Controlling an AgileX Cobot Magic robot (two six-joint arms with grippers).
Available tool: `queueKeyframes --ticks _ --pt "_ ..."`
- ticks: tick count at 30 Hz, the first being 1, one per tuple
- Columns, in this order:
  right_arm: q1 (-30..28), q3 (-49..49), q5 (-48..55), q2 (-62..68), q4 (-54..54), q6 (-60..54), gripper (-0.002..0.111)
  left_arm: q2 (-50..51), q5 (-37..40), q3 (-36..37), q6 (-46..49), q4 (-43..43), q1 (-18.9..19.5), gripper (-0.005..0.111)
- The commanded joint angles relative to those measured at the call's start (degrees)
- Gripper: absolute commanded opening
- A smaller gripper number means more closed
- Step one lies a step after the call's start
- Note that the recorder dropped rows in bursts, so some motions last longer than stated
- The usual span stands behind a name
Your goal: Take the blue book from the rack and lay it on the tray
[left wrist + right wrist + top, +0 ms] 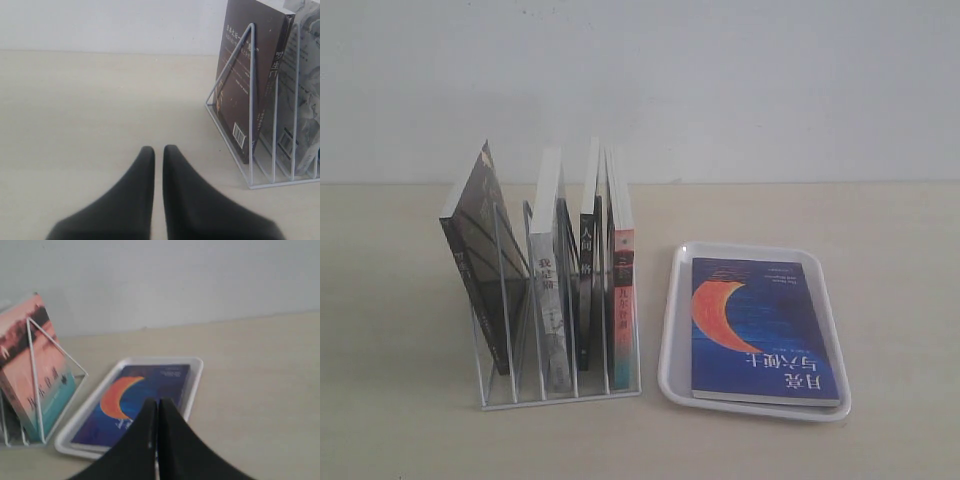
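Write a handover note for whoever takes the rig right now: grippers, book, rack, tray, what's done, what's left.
Left gripper: shut, empty, over bare table beside the rack.
Right gripper: shut, empty, near the tray.
Blue book: flat in the tray, cover up.
The rack holds only the other books and stands apart from the tray.
Done: the book is out of the rack and on the tray.
Left: nothing that shows. Neither arm appears in the exterior view.

Rack (560,398) close beside tray (673,350)
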Motion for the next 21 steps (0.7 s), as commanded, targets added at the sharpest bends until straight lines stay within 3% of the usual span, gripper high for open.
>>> queueKeyframes --ticks 1,21 --pt "-0.36 0.25 6.18 -0.25 -10.22 9.05 0.0 -0.2 -0.13 0.2 -0.49 0.17 0.23 0.006" --pt "-2.34 0.25 6.04 -0.25 -10.22 9.8 0.0 -0.2 -0.13 0.2 -0.49 0.17 0.23 0.006"
